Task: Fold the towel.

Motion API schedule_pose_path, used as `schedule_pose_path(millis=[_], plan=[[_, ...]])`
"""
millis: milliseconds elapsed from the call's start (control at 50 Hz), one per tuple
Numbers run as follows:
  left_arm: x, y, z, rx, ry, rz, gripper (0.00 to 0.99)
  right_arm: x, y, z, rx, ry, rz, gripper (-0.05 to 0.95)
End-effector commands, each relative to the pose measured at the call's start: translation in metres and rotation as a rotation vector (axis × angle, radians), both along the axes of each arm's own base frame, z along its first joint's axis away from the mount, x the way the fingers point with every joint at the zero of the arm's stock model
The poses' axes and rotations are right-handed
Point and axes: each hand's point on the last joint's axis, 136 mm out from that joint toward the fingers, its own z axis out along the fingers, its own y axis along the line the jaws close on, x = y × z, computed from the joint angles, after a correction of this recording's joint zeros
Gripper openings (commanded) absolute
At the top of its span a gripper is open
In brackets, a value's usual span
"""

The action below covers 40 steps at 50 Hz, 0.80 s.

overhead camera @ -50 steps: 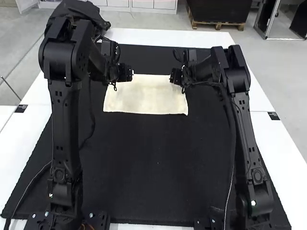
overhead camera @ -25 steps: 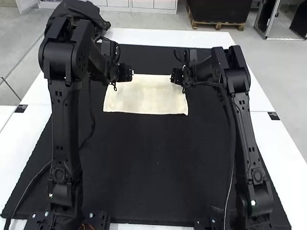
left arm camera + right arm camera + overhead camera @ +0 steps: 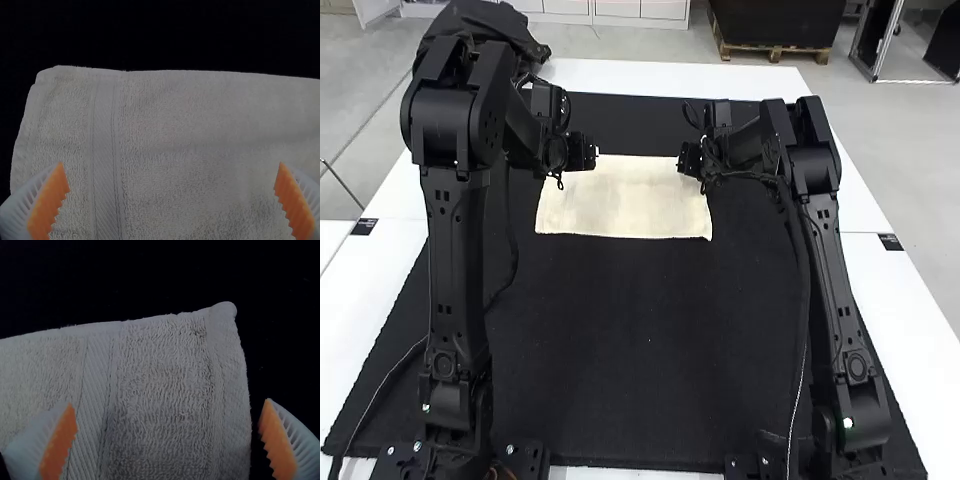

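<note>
– Black mat (image 3: 640, 340) underneath, then. Where's the towel (image 3: 620, 205) on it?

– Towards the far side, spread flat and wider than it is deep. Might be folded once; I can't tell for certain how many layers there are.

– Anything on its face?

– One woven band (image 3: 106, 150) near one end and a second band (image 3: 91, 405) near the other, and a rounded corner (image 3: 223, 312) in the right wrist view. Looks smooth enough.

– And the tools?

– Both open, nothing between the fingers. The left tool (image 3: 171, 164) has its fingers spread over the cloth. The right tool (image 3: 169, 402) straddles the side edge, one finger over cloth, the other out over the mat.

– So which step would you call it?

– Lining up for a fold, I'd say. Next, the right tool wants to close at its end while the left stays still, then both pinch the same edge and lift together.

– What might spoil it?

– Catching only the top layer, or one side lifting first and skewing the fold.

– And farther out?

– The left arm (image 3: 455, 250) and right arm (image 3: 835, 290) reach forward on either side, and the white table (image 3: 680, 78) shows round the mat.
</note>
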Motion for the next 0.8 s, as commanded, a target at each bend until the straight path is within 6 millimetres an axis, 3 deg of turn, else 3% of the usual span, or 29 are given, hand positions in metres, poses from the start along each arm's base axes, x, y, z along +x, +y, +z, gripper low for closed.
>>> schedule_pose_path(millis=[0,40,240,340,520,560,660,720,780], plan=[[0.009,0.000,-0.005,-0.013,-0.001,-0.003,0.969,-0.004,-0.005,-0.028,0.016,0.056,-0.012,0.81],[0.009,0.000,-0.004,-0.013,-0.001,-0.002,0.969,-0.005,-0.004,-0.030,0.015,0.066,-0.010,0.80],[0.008,-0.001,-0.006,-0.012,0.004,-0.005,0.969,-0.009,0.001,-0.034,0.039,0.097,0.009,0.55],[0.008,0.000,-0.006,-0.011,0.004,-0.004,0.969,-0.013,0.005,-0.037,0.055,0.114,0.029,0.38],[0.008,0.001,-0.008,-0.011,0.008,-0.001,0.969,-0.017,0.006,-0.044,0.060,0.137,0.039,0.31],[0.008,0.001,-0.007,-0.011,0.007,-0.001,0.969,-0.018,0.007,-0.045,0.058,0.139,0.042,0.24],[0.008,0.001,-0.007,-0.012,0.007,0.000,0.969,-0.018,0.007,-0.044,0.059,0.138,0.043,0.17],[0.008,0.001,-0.008,-0.012,0.008,0.000,0.969,-0.018,0.007,-0.045,0.061,0.140,0.042,-0.01],[0.008,0.001,-0.008,-0.013,0.008,-0.002,0.969,-0.017,0.006,-0.043,0.065,0.140,0.039,-0.01]])
